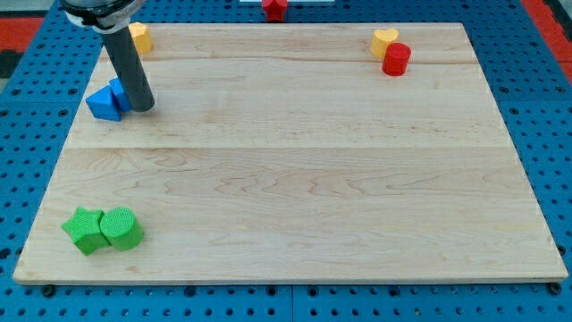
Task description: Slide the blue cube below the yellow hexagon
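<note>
2 blue blocks, 2 green, 2 yellow, 2 red.

My tip rests on the wooden board at the view's upper left, touching the right side of two blue blocks (their shapes hard to separate). A yellow block sits above them, partly hidden by the rod.

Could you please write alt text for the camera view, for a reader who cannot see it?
My tip rests on a wooden board beside two blue blocks near the view's left edge, below a yellow block at the top-left corner. A yellow heart and red cylinder sit top right; two green blocks sit bottom left.
</note>
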Available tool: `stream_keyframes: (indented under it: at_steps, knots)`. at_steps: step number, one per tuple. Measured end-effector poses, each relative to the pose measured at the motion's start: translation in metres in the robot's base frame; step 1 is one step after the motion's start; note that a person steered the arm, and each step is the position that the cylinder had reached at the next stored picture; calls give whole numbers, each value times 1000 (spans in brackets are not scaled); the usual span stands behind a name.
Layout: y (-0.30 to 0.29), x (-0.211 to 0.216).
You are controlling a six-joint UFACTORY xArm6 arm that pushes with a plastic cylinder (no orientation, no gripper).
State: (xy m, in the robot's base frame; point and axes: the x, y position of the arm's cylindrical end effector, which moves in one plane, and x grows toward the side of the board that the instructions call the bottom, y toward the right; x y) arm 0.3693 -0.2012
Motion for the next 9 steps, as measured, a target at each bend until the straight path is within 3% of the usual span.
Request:
stream_keyframes:
  at_steps: [4, 9]
  knots:
    - [-30, 17]
    - [-29, -19]
